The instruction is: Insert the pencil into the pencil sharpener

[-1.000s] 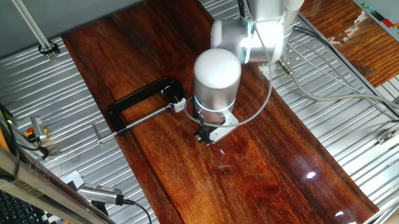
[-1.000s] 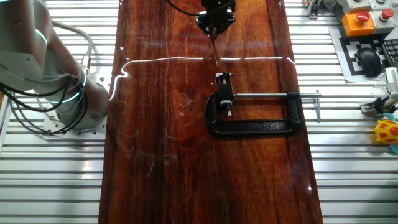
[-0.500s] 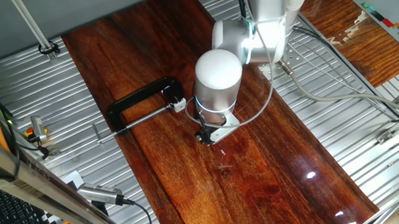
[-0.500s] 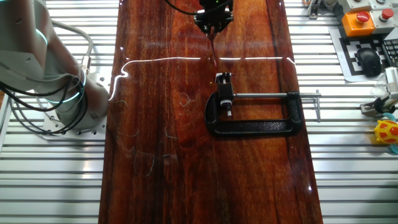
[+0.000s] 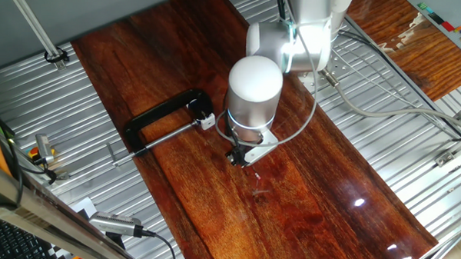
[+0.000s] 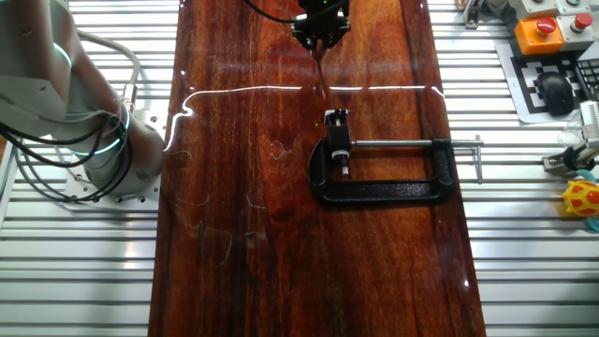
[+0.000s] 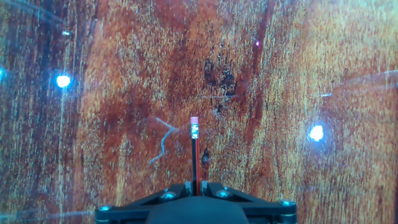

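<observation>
My gripper [image 7: 195, 186] is shut on the pencil [image 7: 194, 152], a thin dark red stick that juts forward from between the jaws over bare wood. In the other fixed view the gripper [image 6: 321, 33] is at the far end of the board, and the pencil [image 6: 319, 73] points toward the pencil sharpener [image 6: 335, 117]. The sharpener is a tiny white block held in the black C-clamp [image 6: 384, 190]. The pencil's end stops a short way from it. In one fixed view the gripper [image 5: 237, 158] is just right of the sharpener [image 5: 206, 121]. The sharpener is out of the hand view.
The clamp's grey screw rod [image 6: 412, 143] runs out to the right. The dark wooden board [image 6: 243, 234] lies on a ribbed metal table. The robot base [image 6: 65, 103] stands at the left. A control box [image 6: 547, 28] and small items sit at the right edge.
The gripper with the pencil has shifted very slightly away from the clamp. The clamp and the sharpener have not moved.
</observation>
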